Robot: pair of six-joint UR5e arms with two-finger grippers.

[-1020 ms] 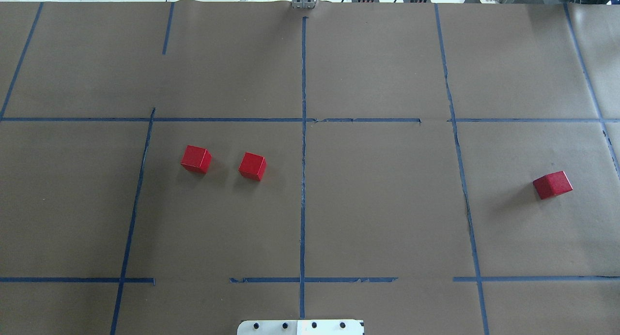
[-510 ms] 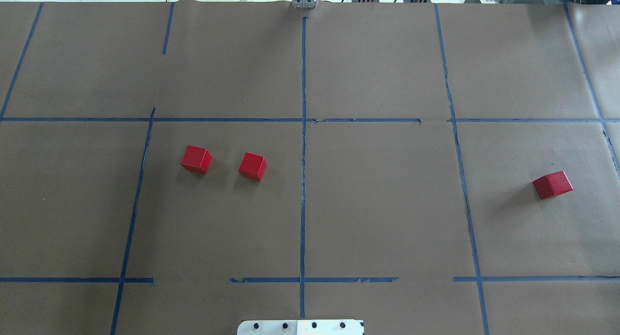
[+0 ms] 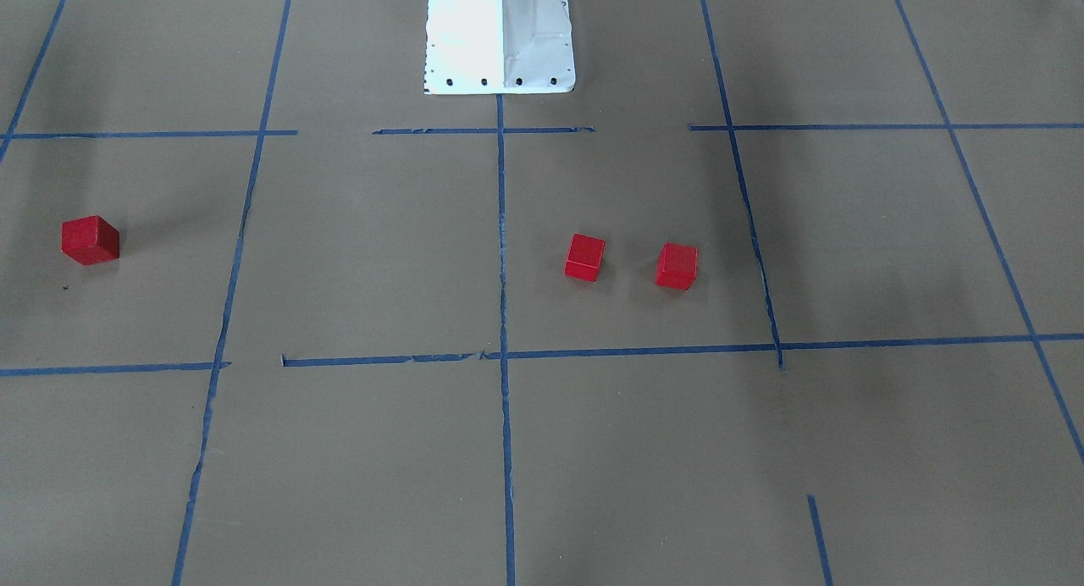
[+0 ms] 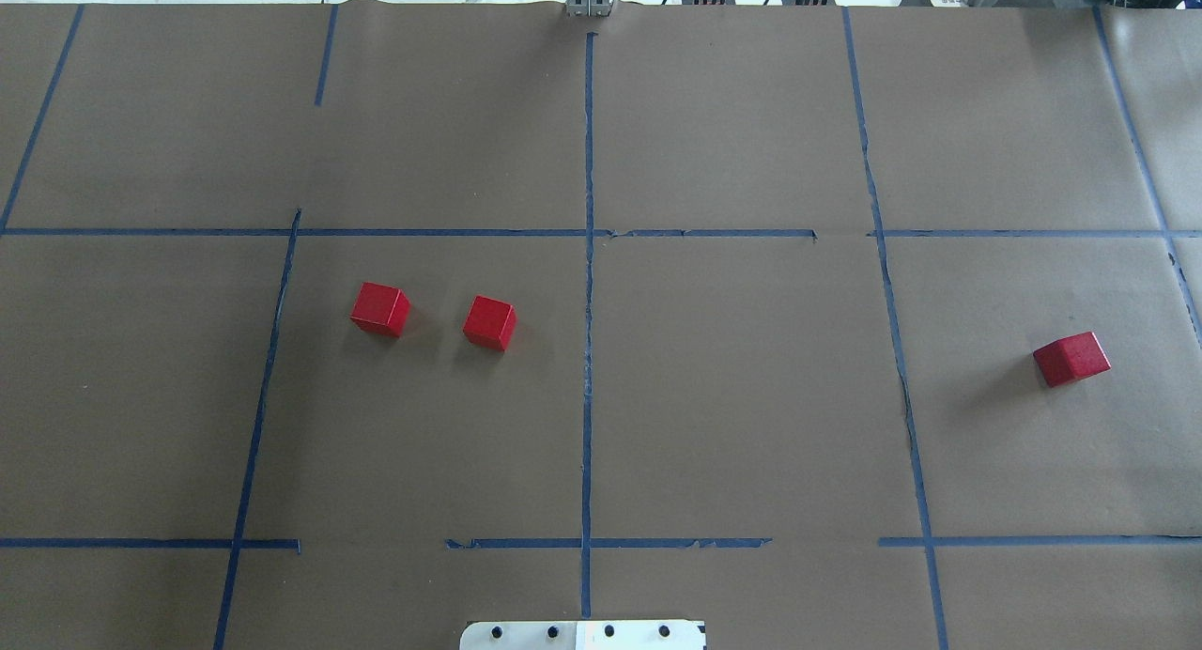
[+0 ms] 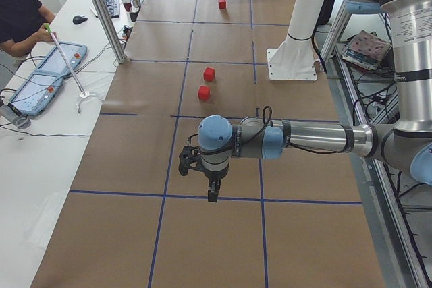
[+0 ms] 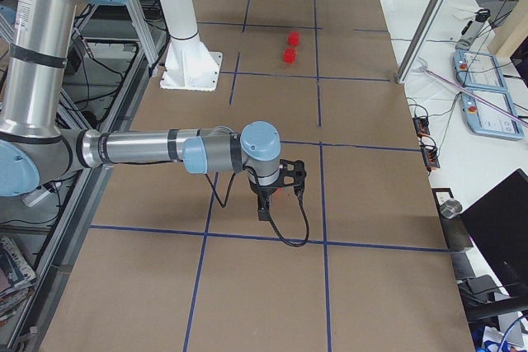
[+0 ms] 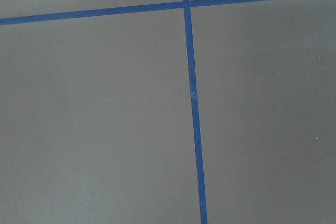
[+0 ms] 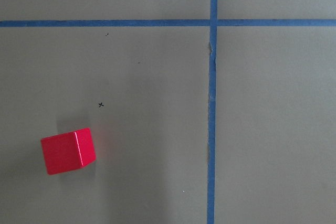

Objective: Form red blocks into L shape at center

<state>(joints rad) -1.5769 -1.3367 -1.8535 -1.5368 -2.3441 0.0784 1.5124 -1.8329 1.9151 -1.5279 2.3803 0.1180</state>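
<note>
The red blocks (image 4: 489,322) are finished in plain matt red, with a faint sheen caught along one edge in the right wrist view. The table is covered with brown paper (image 4: 751,396), matt and smooth. The paper is slightly wrinkled beside the blue tape (image 4: 588,425), whose edges are ragged in places. The white base (image 3: 500,35) looks like glossy painted metal. The left arm's tube (image 5: 317,138) is seen as brushed silver metal, with smooth blue caps (image 5: 214,133) at its joints.

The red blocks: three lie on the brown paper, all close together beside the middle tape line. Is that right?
Not all. Three red blocks lie on the brown paper, but only two sit close together beside the middle tape line; the third block lies alone, far out on the robot's right. The overhead view shows it.
</note>
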